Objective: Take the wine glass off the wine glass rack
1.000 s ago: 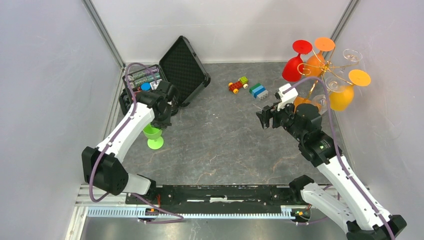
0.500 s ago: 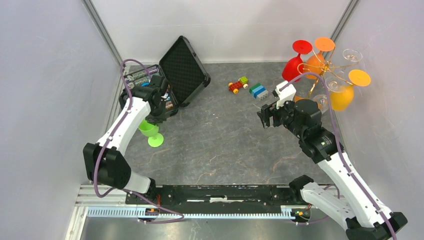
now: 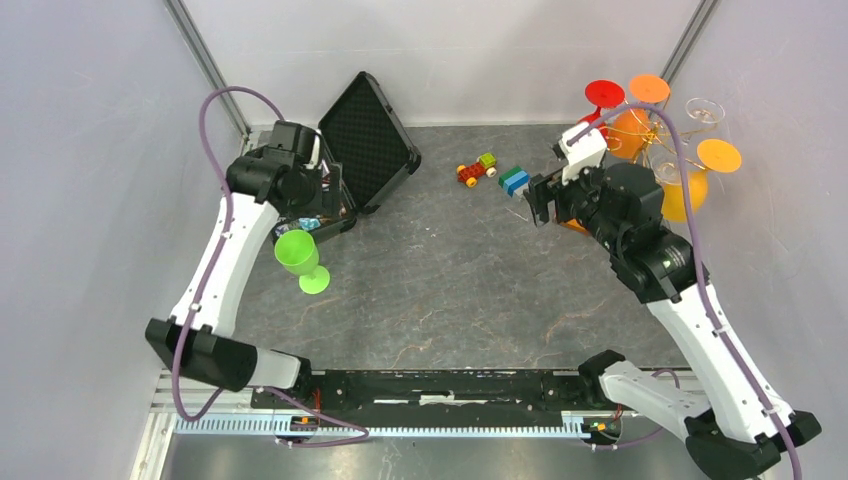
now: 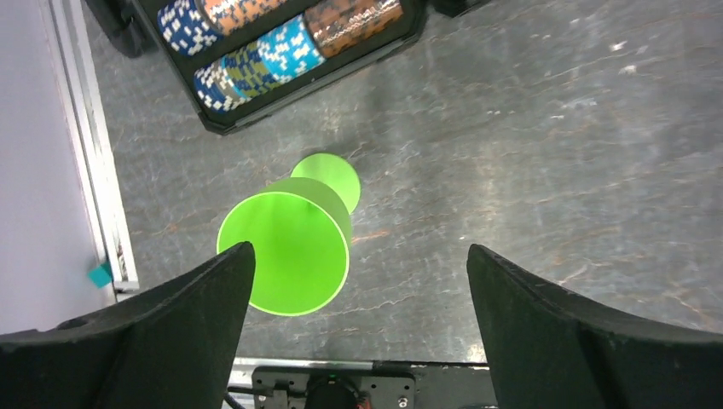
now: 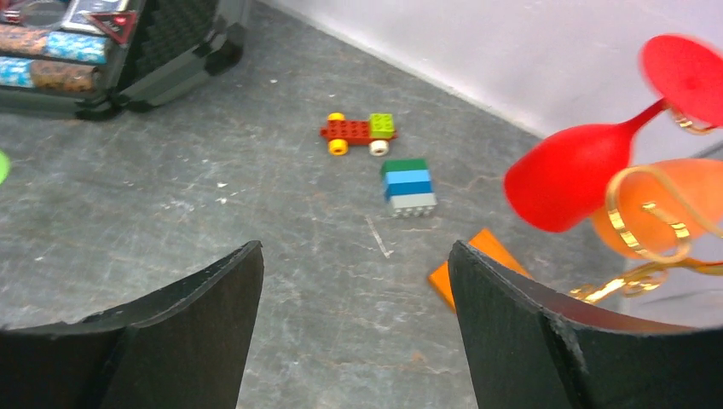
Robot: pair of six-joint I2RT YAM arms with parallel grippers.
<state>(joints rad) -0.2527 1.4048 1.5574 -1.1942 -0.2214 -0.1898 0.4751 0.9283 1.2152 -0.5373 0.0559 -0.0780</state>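
Left gripper (image 3: 300, 198) hangs in the upper left of the overhead view, jaws spread wide with nothing between them. Right below it in the wrist view is the green wine glass (image 4: 286, 251), standing on its foot on the grey table (image 3: 440, 290), mouth up, empty, clear of both fingers. Just beyond it the black case (image 3: 372, 130) lies open, lid propped back, its tray packed with rows of poker chips (image 4: 256, 38) on edge: blue-and-white, orange, brown. Over on the right, the right gripper (image 3: 541, 200) is released too, fingers well apart, holding nothing, poised above the table near the wine glass rack (image 3: 668, 132). The rack sits in the upper right corner, gold wire scrolls up top, and a corner of its orange wooden base peeks out at the lower right of the right wrist view. Glasses hang on it feet up: a red glass (image 5: 569, 175) nearest the gripper, an orange glass (image 3: 632, 128) beside it, a yellow-orange glass (image 3: 685, 195) further right, a clear glass (image 3: 705, 108) at the back. Between case and rack, a toy car (image 3: 477, 169) and a block stack (image 3: 515, 181) rest on the table, apart from everything else
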